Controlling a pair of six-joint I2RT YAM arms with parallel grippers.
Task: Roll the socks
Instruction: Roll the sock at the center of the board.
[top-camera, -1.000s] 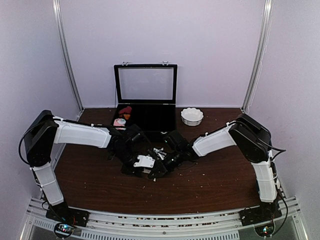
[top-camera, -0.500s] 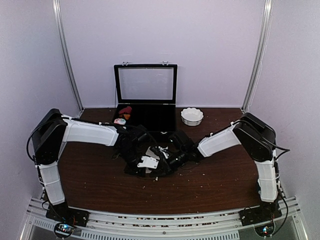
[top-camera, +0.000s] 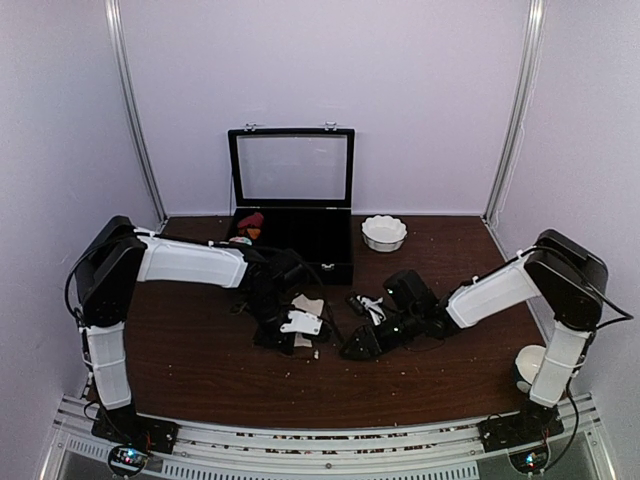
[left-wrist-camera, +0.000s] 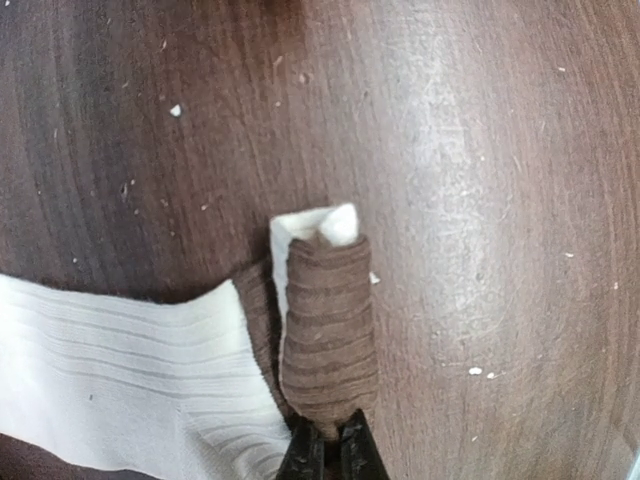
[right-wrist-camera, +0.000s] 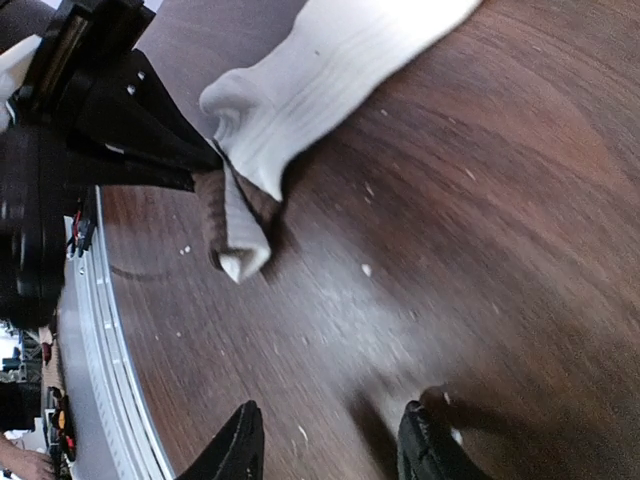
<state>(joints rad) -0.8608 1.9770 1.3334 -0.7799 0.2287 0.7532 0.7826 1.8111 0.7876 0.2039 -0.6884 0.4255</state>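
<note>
We see a cream ribbed sock (left-wrist-camera: 120, 370) lying limp and flat on the dark wooden table, a little left of centre. At one end sits a short, tight roll (left-wrist-camera: 328, 330) wrapped in brown ribbed fabric, with a folded cream tip poking out of its far end. The roll touches the flat part; we cannot tell whether the brown fabric is a second sock.

No legible text or markings.
</note>
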